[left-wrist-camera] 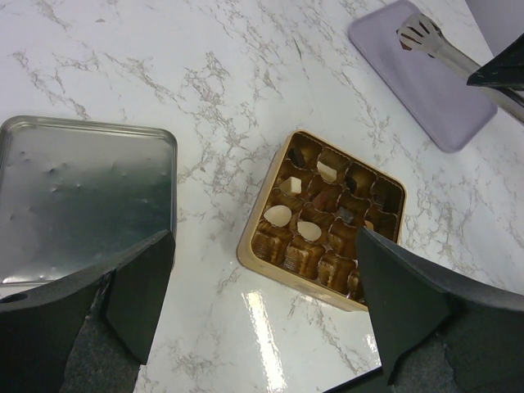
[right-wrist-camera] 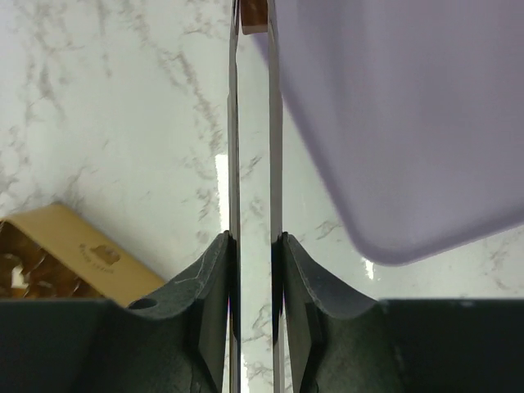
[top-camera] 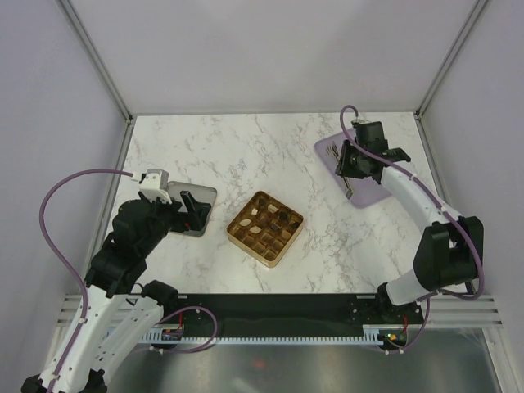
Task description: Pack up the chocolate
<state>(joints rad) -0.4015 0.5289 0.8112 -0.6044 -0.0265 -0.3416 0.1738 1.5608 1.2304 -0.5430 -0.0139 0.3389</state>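
The square gold grid tray (top-camera: 264, 227) sits mid-table, and chocolate (left-wrist-camera: 278, 215) in cream, tan and dark pieces fills some of its cells. My right gripper (top-camera: 354, 168) hangs over the lilac mat (top-camera: 370, 195) and is shut on metal tongs (right-wrist-camera: 233, 123), pressing their two arms close together. Between the tong tips (left-wrist-camera: 419, 33), at the top edge of the right wrist view, is a small brown piece (right-wrist-camera: 255, 15). My left gripper (left-wrist-camera: 264, 237) stands wide open and holds nothing, just left of the gold tray (left-wrist-camera: 250, 246).
A metal tin lid (left-wrist-camera: 82, 196) lies shiny side up at the left, under my left gripper (top-camera: 192, 211). The lilac mat (right-wrist-camera: 393, 123) sits at the back right. Grey walls enclose the table on three sides. A corner of the gold tray (right-wrist-camera: 74, 254) shows in the right wrist view.
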